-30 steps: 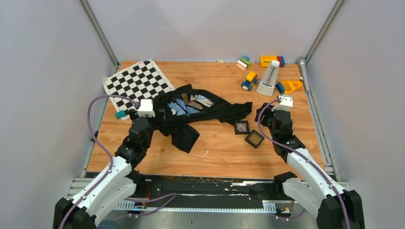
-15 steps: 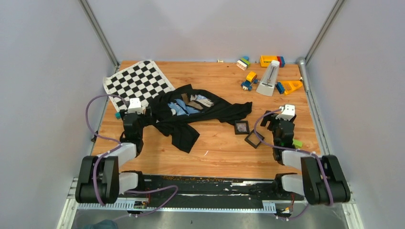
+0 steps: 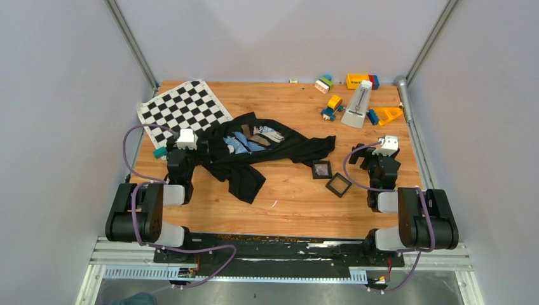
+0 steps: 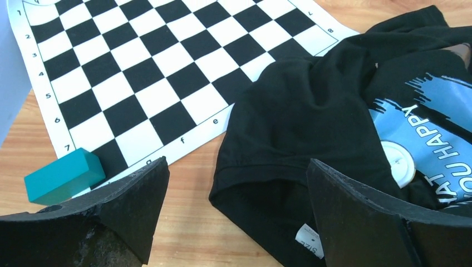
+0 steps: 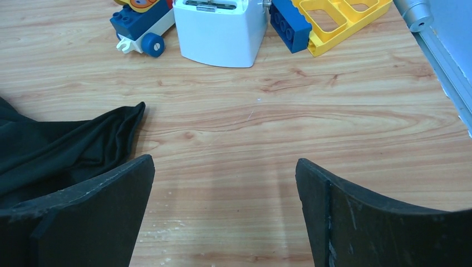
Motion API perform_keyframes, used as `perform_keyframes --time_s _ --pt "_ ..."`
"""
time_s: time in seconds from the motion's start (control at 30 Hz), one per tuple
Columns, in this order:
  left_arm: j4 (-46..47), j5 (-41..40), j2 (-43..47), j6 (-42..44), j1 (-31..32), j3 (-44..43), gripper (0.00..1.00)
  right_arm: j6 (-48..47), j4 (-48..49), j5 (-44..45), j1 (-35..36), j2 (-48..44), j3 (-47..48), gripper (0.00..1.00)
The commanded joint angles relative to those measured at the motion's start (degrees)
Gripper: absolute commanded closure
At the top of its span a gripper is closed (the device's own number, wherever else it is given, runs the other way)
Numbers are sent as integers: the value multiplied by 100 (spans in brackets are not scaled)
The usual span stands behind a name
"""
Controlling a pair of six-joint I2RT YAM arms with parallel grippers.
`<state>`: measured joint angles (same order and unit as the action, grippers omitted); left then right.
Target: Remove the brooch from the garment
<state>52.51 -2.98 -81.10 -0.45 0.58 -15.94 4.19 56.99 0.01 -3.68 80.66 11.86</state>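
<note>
- The garment [image 3: 254, 159] lies loose and rumpled in the middle of the worktop [image 3: 299, 210]. Its blue, white and brown print faces up, and one sleeve trails toward the right of the frame.
- The brooch [image 3: 321, 169] looks to be still on the cloth. A tiny pale grey speck sits inside the upper tray [image 3: 316, 175], just below the sleeve tip, though it is too small for me to be sure of its shape.
- I take the trays to be the drop place, since they sit close beside the cloth where a short carry would reach them.
- The left pincer [image 4: 238, 192] is released. Its jaws are spread wide with nothing between them, and it faces the garment's hem at the left of the frame.
- The right pincer [image 5: 222, 189] is likewise spread and empty. It points over bare wood at the right of the frame, well apart from both trays.
- Both arms sit folded low at the bottom corners — I read that as a resting pose, with the job seemingly not yet done.
- I count two arms, one garment and two small square black trays: the upper one and the lower tray [image 3: 344, 189], which shows bare wood inside.
- There is one chequered mat [image 3: 184, 109] at the upper left and one teal block [image 3: 159, 153] at its lower edge.
- At the upper right stands one white tapered piece [image 3: 358, 105] among toy bricks [image 3: 361, 81] — they are too bunched for me to count singly.
</note>
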Motion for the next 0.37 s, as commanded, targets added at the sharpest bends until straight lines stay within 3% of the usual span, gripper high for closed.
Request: perform_keyframes --time_s 0.0,0.33 --pt "410 87 47 137 -32 -138 0 53 182 -201 -18 -116 61 0" --pt "413 87 39 136 -32 -153 0 57 170 -203 -18 -130 62 0"
